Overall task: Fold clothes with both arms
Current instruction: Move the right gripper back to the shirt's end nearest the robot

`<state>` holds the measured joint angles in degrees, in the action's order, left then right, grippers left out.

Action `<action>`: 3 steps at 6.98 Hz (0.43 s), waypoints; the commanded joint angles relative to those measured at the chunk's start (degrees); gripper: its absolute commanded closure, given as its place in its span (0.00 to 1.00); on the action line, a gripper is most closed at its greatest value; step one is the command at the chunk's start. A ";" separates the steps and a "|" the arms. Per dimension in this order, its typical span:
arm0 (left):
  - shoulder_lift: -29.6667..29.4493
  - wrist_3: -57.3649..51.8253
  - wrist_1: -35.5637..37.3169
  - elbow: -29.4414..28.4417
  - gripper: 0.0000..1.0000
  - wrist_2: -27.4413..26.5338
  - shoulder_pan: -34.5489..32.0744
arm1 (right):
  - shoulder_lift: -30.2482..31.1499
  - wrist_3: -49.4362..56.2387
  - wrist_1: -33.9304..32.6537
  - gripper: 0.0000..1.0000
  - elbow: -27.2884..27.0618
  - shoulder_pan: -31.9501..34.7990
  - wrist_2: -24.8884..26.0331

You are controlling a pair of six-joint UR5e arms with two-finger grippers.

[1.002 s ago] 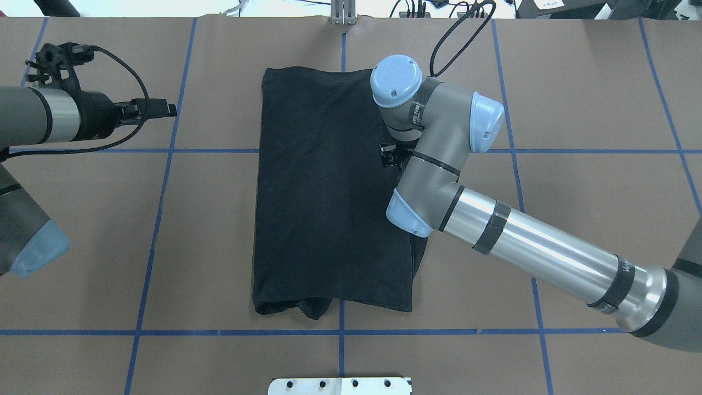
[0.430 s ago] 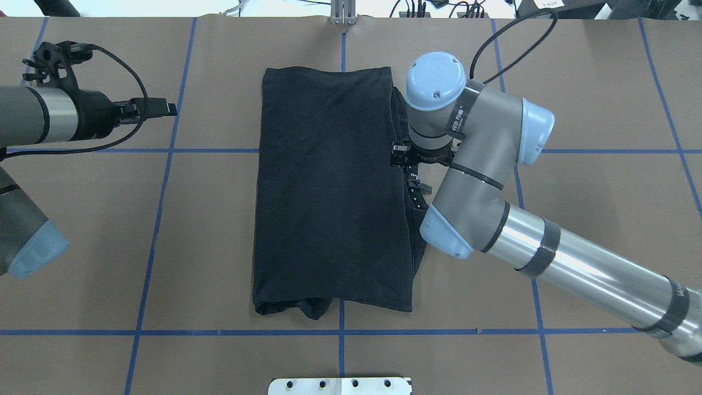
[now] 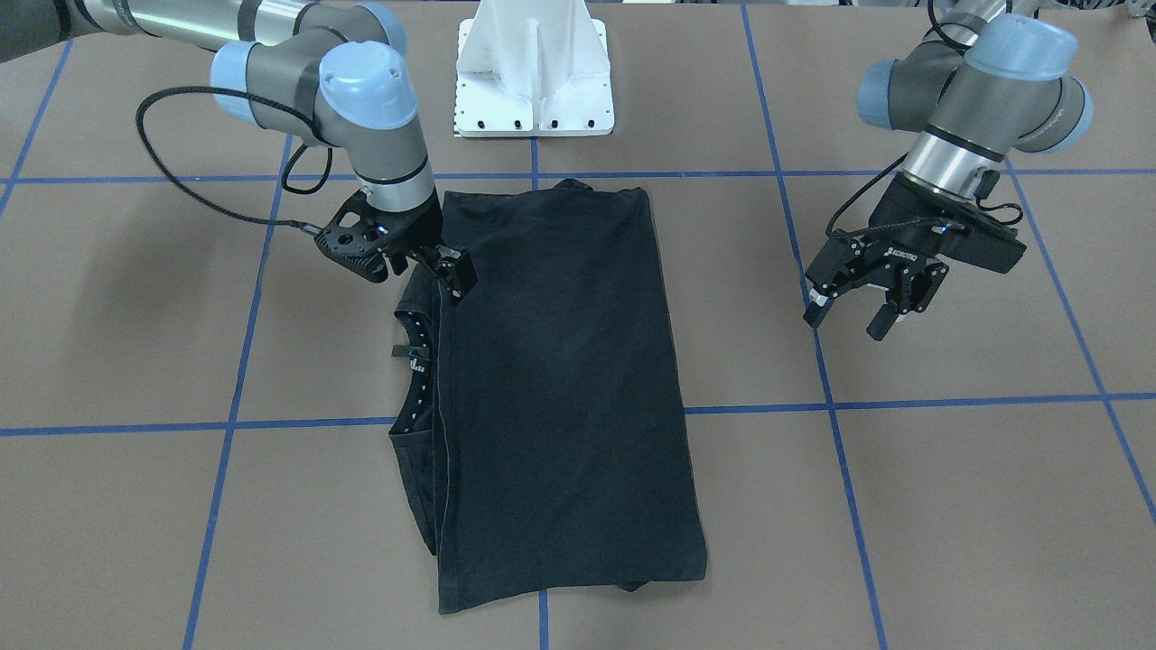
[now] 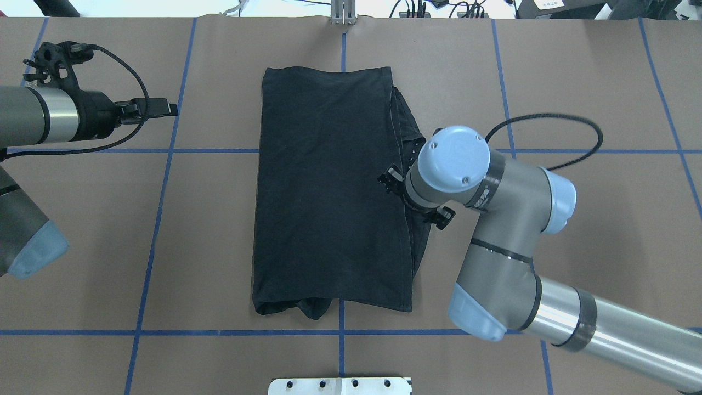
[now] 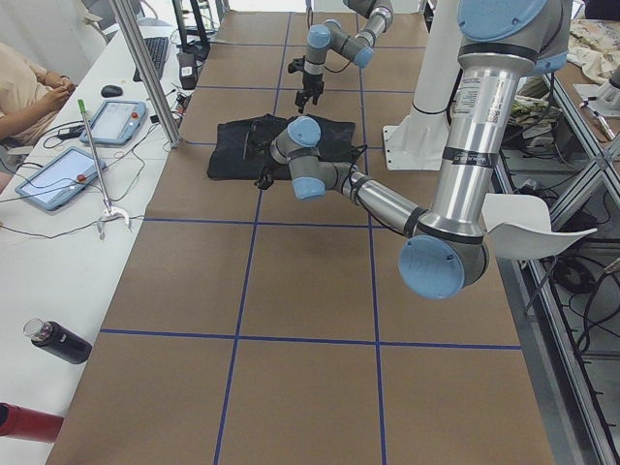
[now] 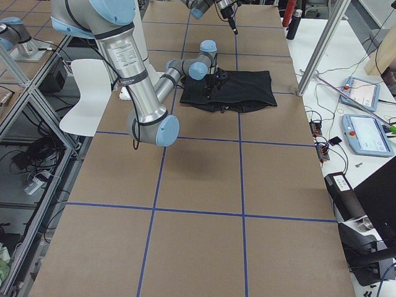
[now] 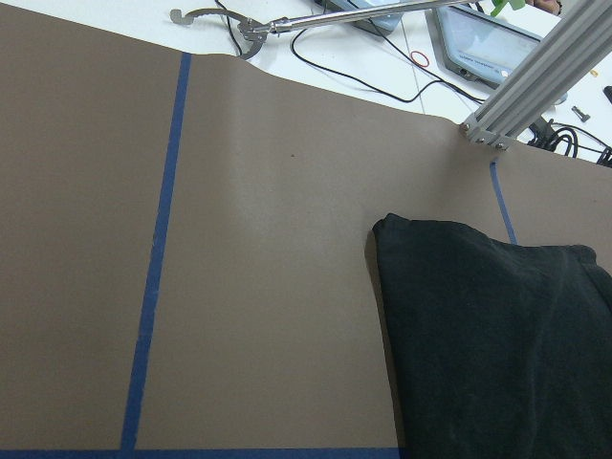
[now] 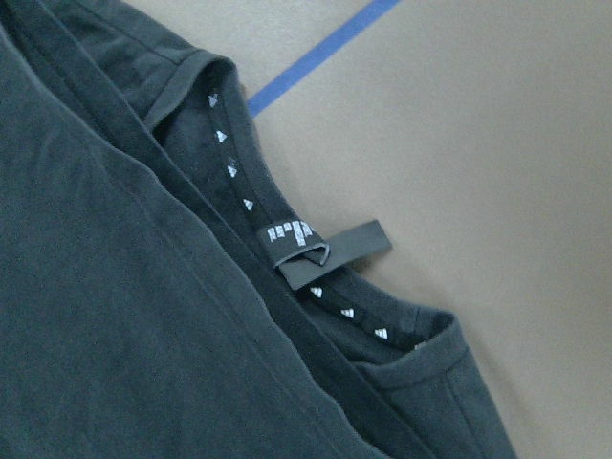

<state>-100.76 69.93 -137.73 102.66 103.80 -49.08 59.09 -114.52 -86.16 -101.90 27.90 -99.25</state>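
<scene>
Drawn back toward the robot's base, the right gripper [image 3: 449, 271] sat at the edge of the black T-shirt [image 3: 560, 379], folded lengthwise at the middle of the table [image 3: 948, 469] with its collar label [image 8: 325, 244] exposed, jaw spread wide, while the left gripper [image 3: 849, 316] hung wide open.

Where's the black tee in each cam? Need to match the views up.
Front-facing: T-shirt at centre, collar on view's left.
Overhead: T-shirt at centre, collar side on view's right.
Exterior left: T-shirt far, upper middle.
Exterior right: T-shirt far, upper middle.
Left wrist: T-shirt lower right.
Right wrist: T-shirt fills left, collar diagonal.
Shared landmark: blue tape grid.
</scene>
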 commanded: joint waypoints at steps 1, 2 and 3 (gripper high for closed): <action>0.04 0.03 0.00 0.00 0.00 0.00 0.04 | 1.99 -20.25 2.32 0.00 -2.85 -6.69 6.86; -0.04 0.03 0.00 0.00 0.00 0.00 0.04 | 4.61 -23.35 2.32 0.01 -5.04 -9.06 8.18; -0.05 0.03 0.00 0.00 0.00 0.00 0.04 | 5.33 -25.21 2.32 0.01 -6.11 -10.48 9.15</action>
<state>-100.78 69.96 -137.72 102.66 103.80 -49.05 62.93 -136.23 -83.92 -106.30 19.61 -91.54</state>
